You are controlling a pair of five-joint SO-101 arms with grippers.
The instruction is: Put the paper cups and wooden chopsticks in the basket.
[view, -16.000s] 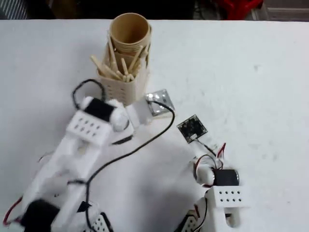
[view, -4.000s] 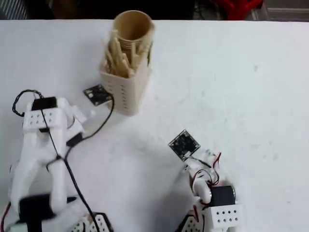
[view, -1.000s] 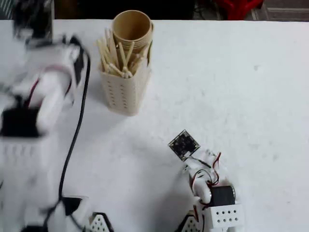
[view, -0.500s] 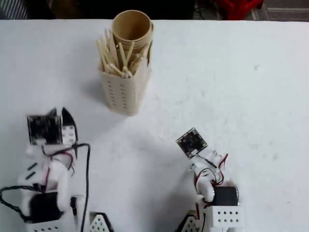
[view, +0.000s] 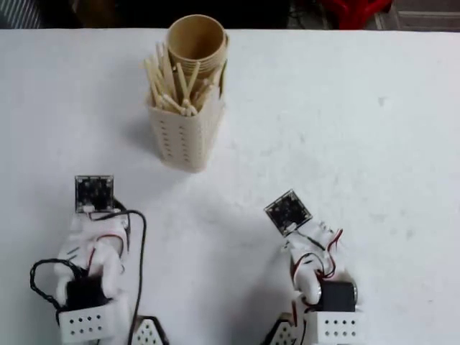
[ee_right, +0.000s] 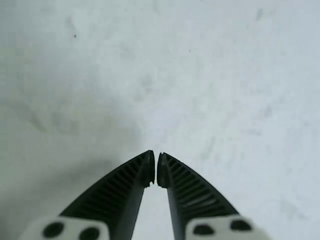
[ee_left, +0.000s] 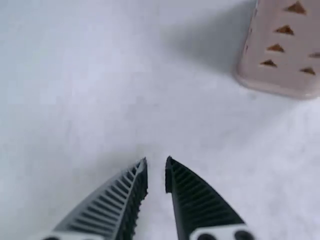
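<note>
A cream perforated basket [view: 184, 136] stands upright at the back middle of the table. A stack of tan paper cups [view: 195, 44] sits in it, with several wooden chopsticks [view: 171, 90] leaning beside the cups. Both arms are folded back at the near edge, far from the basket. My left gripper [ee_left: 155, 172] hangs over bare table with its tips slightly apart and nothing between them; the basket's lower corner [ee_left: 282, 55] shows beyond it. My right gripper [ee_right: 155, 167] is shut and empty over bare table. From above, the left arm [view: 92, 251] is near left, the right arm [view: 309, 251] near middle.
The white table [view: 345, 129] spreads wide on every side of the basket. A dark strip and a red object [view: 356, 11] lie beyond the far edge. Cables [view: 136, 244] loop beside the left arm's base.
The left arm swung from high at the far left down to a folded pose at the near left edge. The right arm shifted slightly. Basket and contents stayed put.
</note>
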